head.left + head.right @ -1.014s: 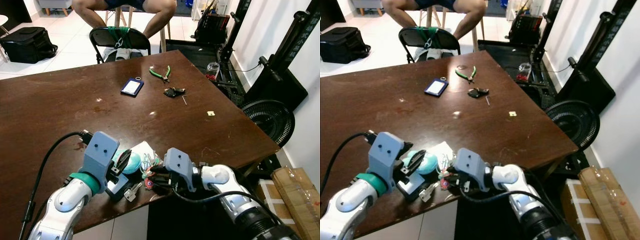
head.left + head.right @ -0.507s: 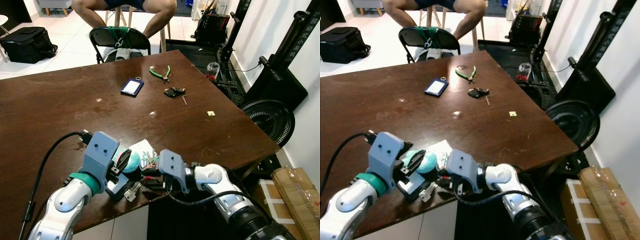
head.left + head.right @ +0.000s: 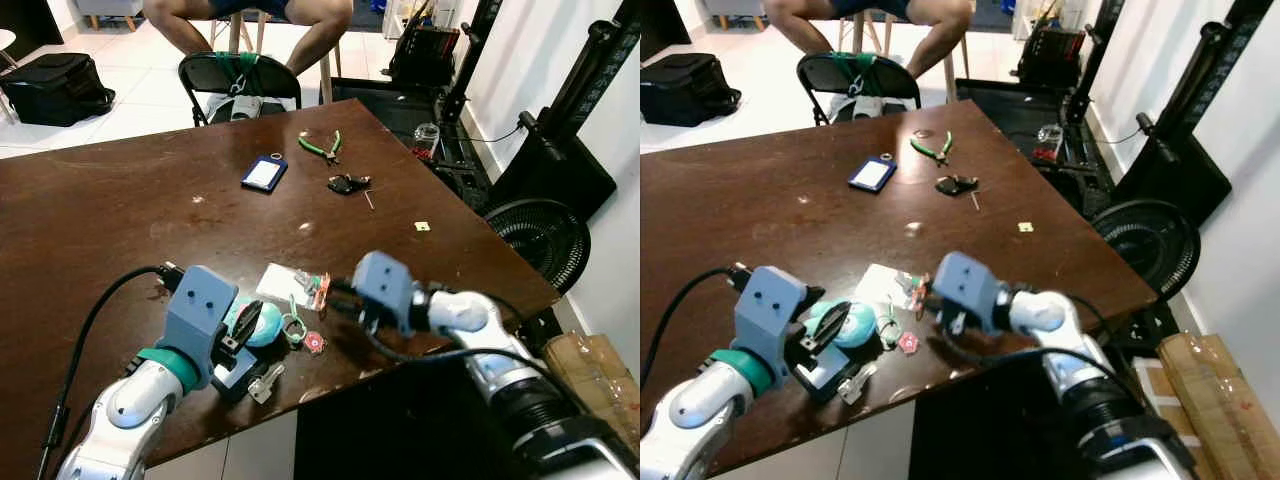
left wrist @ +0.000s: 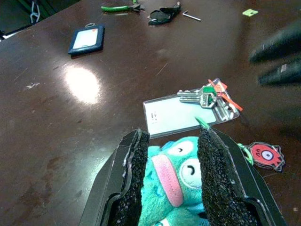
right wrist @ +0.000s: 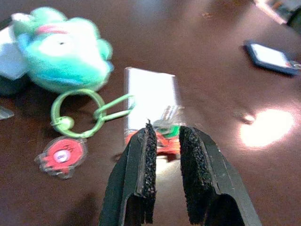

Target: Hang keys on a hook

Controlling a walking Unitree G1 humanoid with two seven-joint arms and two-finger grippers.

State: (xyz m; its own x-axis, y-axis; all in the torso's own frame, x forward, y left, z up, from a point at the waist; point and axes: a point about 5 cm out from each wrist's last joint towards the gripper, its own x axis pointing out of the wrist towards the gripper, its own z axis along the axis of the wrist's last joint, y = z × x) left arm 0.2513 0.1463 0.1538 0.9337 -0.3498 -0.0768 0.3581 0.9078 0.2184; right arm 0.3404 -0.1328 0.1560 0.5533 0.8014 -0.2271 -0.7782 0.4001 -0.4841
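Teal plush [image 4: 176, 188] beneath left gripper [image 4: 171, 176]; keys [image 5: 164, 129] beneath right gripper [image 5: 165, 141].

keys with orange tag [image 4: 210, 96]: one bunch
clear card sleeve [image 4: 178, 115]: one
teal plush toy [image 4: 176, 165]: one
green ring [image 5: 77, 112]: one
red round charm [image 4: 265, 155]: one
blue card holder [image 3: 264, 172]: one
green-handled pliers [image 3: 322, 148]: one
black chair [image 3: 238, 78]: one
black bag [image 3: 55, 88]: one
floor fan [image 3: 535, 238]: one
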